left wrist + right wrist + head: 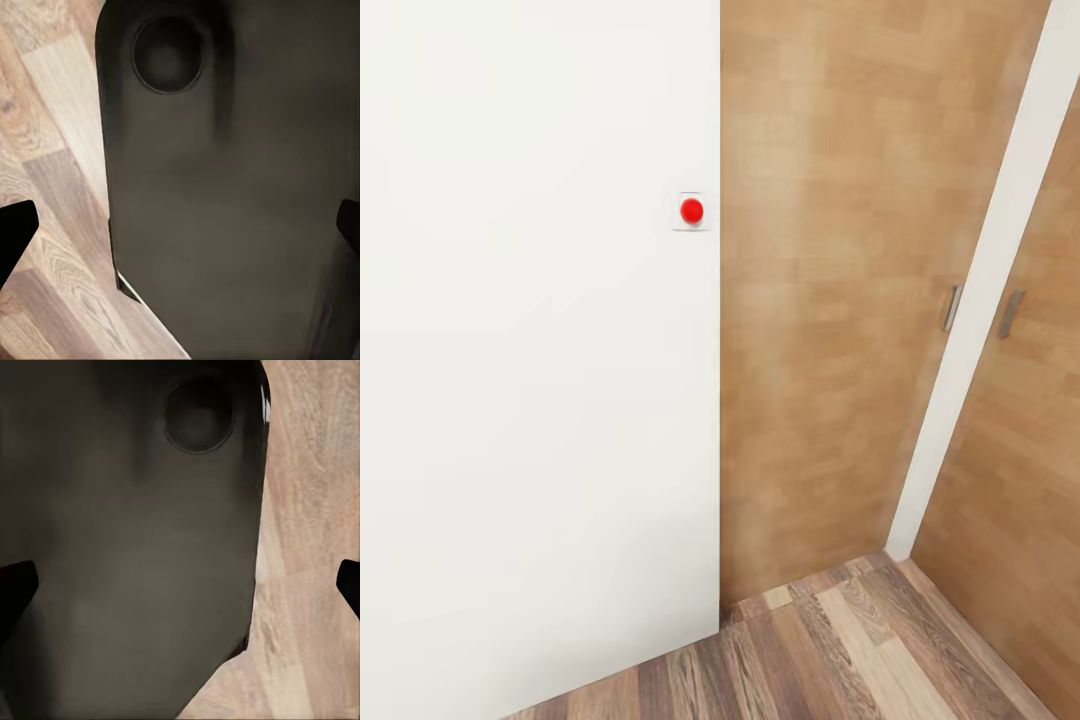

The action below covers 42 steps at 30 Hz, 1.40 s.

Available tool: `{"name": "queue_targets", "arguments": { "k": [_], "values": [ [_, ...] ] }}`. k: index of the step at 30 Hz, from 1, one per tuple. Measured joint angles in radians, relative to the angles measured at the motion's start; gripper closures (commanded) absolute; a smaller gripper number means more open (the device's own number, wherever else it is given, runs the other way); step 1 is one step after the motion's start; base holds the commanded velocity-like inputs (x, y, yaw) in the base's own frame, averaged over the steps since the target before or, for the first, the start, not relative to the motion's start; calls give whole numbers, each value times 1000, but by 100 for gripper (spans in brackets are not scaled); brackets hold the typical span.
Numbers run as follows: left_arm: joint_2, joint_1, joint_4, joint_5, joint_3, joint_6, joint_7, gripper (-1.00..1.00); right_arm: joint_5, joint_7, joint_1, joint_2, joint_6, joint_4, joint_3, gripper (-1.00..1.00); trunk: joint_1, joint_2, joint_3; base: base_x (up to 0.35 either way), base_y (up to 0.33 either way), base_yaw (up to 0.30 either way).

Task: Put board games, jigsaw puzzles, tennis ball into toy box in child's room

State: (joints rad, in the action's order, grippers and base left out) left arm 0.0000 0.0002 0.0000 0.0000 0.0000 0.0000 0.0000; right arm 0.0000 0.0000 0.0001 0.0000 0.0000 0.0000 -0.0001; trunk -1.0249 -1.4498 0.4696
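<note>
The board games, jigsaw puzzles, tennis ball, toy box, bed and table are out of view. My left gripper (180,229) is open, its two dark fingertips (15,236) far apart with nothing between them. It hangs beside a dark grey part of my own body (225,195) above the wooden floor (52,150). My right gripper (180,585) is open too and holds nothing. Behind it are the same dark body panel (127,555) and the pale wood floor (307,547).
In the head view a white wall (530,380) with a red round button (691,210) stands close ahead on the left. Wooden doors (830,300) with grey handles (953,307) and a white post (990,290) form a corner on the right. Plank floor (840,650) lies below.
</note>
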Motion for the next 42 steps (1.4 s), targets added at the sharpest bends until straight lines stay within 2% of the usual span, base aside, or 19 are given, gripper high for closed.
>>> {"name": "queue_targets", "arguments": {
  "k": [5, 11, 21, 42],
  "values": [
    [-7, -8, -29, -1, -2, -10, 0, -100, -25, -9, 28, 28, -25, -1, -18, -100, 0, 0, 0, 0, 0, 0],
    [-16, -8, -4, 18, 11, 5, 0, -100, -15, -11, 35, 56, -26, -1, -24, -100, 0, 0, 0, 0, 0, 0],
    [-17, -7, -3, 21, 11, -30, 0, -100, -15, -11, 35, 63, -81, -1, -26, -100, 0, 0, 0, 0, 0, 0],
    [-12, -6, 1, 24, 9, -84, 0, -100, -17, -12, 36, 70, -85, -1, -27, -100, 0, 0, 0, 0, 0, 0]
  ]
}}
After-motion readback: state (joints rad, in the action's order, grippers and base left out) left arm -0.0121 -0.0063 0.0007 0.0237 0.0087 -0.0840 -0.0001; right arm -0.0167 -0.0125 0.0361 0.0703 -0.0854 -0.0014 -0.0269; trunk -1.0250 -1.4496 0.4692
